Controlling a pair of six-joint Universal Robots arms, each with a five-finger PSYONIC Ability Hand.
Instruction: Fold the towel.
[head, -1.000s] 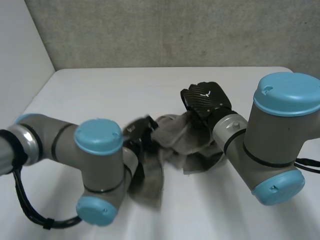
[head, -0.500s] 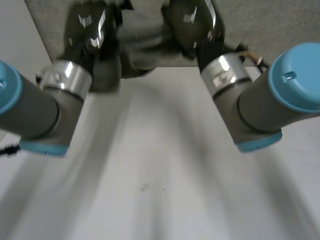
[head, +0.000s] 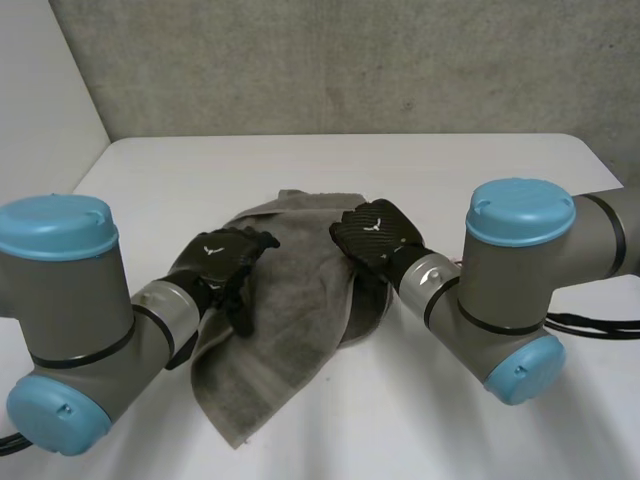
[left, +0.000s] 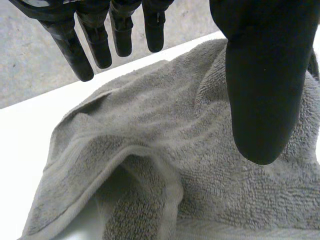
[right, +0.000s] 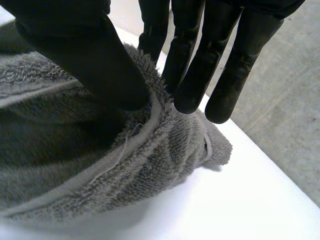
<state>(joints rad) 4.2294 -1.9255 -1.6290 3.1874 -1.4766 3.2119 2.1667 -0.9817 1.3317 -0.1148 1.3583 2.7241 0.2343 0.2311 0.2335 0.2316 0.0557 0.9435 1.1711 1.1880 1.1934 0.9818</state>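
Note:
A grey towel (head: 290, 310) lies rumpled on the white table (head: 300, 165), stretched from the middle toward the front, with one fold doubled under on its right side. My left hand (head: 225, 262) hovers over the towel's left edge with straight fingers (left: 82, 47) and the thumb (left: 260, 75) spread apart, holding nothing; the towel (left: 150, 150) lies below its palm. My right hand (head: 375, 235) is at the towel's right edge. There its thumb (right: 85, 50) and fingers (right: 195, 60) pinch the hemmed edge of the towel (right: 75, 170) between them.
A grey wall (head: 350, 60) stands behind the table's far edge. Bare white tabletop surrounds the towel on the far side and at the front right. Both grey arms reach in from the front, one on each side of the towel.
Both hands swung the towel high up, then brought it down and spread it on the table. My left hand has opened and let go of it; the right keeps its grip.

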